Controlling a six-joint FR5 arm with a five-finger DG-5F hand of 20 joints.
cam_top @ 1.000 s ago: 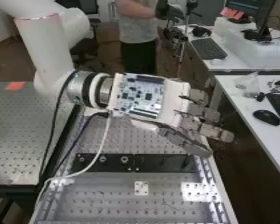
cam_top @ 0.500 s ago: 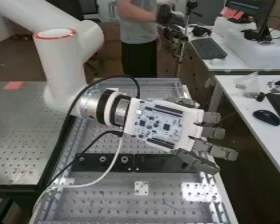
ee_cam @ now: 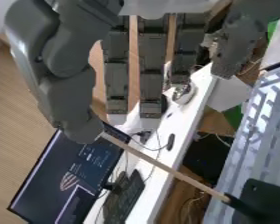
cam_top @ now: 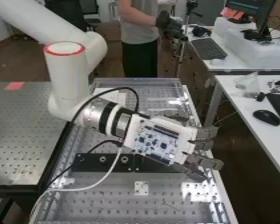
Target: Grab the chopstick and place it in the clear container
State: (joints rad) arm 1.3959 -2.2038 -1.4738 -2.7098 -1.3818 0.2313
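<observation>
The hand (cam_top: pixel 158 142), in the high view, hangs over the middle of the bench, fingers straight and pointing right; it is open. The wrist view has the hand (ee_cam: pixel 150 70) with straight fingers and its thumb (ee_cam: pixel 67 92) apart from them. A thin wooden chopstick (ee_cam: pixel 169 169) slants from the thumb's tip down to a dark piece by a black plate (ee_cam: pixel 264 195). Its upper end is hidden behind the thumb, and whether they touch I cannot tell. At the bench's far end in the high view stands what looks like the clear container (cam_top: pixel 165 91).
A black bar (cam_top: pixel 101 161) crosses the perforated bench (cam_top: pixel 104 200) on the near side of the hand. Cables (cam_top: pixel 91 185) loop beneath the wrist. To the right, across a gap, is a white desk (cam_top: pixel 247 125) with a mouse (cam_top: pixel 266 117) and a keyboard.
The hand has come down the high view toward the black bar and a little to the right. Its fingers remain straight, and the arm's upper links have swung right.
</observation>
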